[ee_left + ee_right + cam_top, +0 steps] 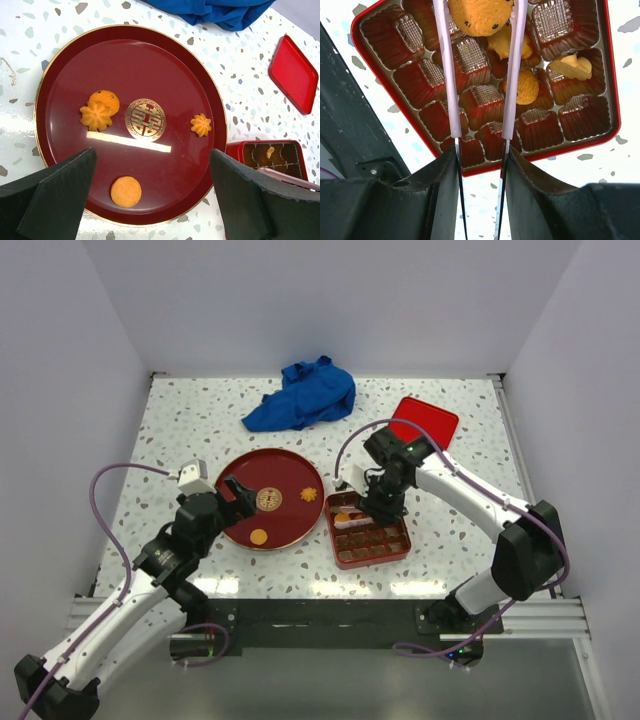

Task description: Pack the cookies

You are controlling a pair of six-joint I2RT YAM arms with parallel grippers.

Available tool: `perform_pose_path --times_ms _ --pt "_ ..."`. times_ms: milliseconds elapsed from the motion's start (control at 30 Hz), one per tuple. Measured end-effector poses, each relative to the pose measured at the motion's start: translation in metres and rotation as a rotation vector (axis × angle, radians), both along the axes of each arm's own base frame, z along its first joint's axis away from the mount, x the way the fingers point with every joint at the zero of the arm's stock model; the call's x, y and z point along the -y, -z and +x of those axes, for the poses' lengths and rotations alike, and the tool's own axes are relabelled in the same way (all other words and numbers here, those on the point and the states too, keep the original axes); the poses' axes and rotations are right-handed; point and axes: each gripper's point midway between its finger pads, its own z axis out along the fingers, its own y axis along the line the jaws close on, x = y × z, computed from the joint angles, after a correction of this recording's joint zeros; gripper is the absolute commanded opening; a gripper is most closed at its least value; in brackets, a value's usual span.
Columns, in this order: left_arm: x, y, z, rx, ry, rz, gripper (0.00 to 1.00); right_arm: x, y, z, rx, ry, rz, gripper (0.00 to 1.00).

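Observation:
My left gripper (152, 161) hangs open over the left part of the dark red plate (165, 70), nothing between its fingers. On the plate lie several cookies: a plain round one (125, 191), a flower one (96, 116) against a speckled round one (105, 99), and a flower one (201, 125). My right gripper (481, 155) is shut on pink-tipped tongs (448, 75). The tongs pinch a speckled round cookie (480, 15) above the red compartment box (485, 100). Three cookies (525, 86) lie in its cells. From above, the box (372, 562) sits right of the plate (290, 520).
The box's red lid (423, 422) lies at the back right. A crumpled blue cloth (305, 395) sits at the back, behind the plate. White walls close in the speckled table on three sides.

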Motion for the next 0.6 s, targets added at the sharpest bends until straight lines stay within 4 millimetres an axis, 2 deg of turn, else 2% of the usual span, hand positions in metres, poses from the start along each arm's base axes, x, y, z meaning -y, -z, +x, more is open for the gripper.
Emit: perform_pose_path --times_ms 233,600 --pt "0.0003 0.0002 0.0005 0.000 0.000 0.000 1.00 -0.0016 0.0019 0.0018 0.000 0.004 -0.003 0.38" --pt "0.0003 0.0002 0.0005 0.000 0.000 0.000 1.00 -0.0020 0.0026 0.0032 0.012 0.002 -0.015 0.43"
